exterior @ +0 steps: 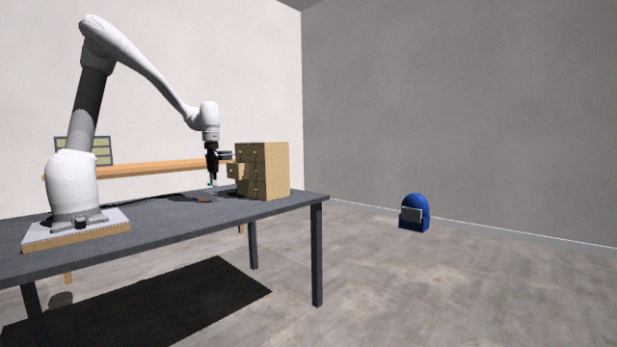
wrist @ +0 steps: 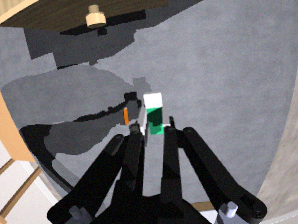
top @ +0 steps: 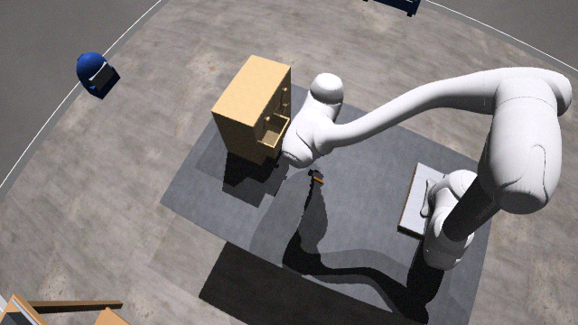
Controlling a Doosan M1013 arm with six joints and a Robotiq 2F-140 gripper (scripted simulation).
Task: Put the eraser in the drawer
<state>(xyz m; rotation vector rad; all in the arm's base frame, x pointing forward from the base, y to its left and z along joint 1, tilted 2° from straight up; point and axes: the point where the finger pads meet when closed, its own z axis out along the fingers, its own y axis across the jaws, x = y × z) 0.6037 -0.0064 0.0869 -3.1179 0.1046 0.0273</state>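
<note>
Above the grey tabletop (top: pixel 375 203) (exterior: pixel 174 217) (wrist: pixel 225 90), the black two-finger gripper (exterior: pixel 212 181) (wrist: pixel 155 112) clasps the white-and-green block-shaped eraser (exterior: pixel 215 183) (wrist: pixel 154 114), presumably lifted to clear the pulled-out pale wooden drawer (top: pixel 273 145) (exterior: pixel 231 171).

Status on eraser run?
Tool shut on eraser, above table. Left middle drawer pulled out. Orange piece on table, apart from chest.

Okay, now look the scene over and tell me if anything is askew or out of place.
One drawer sticks out of the small chest, but that suits loading the eraser held in the gripper. Nothing looks spilled or damaged.
</note>
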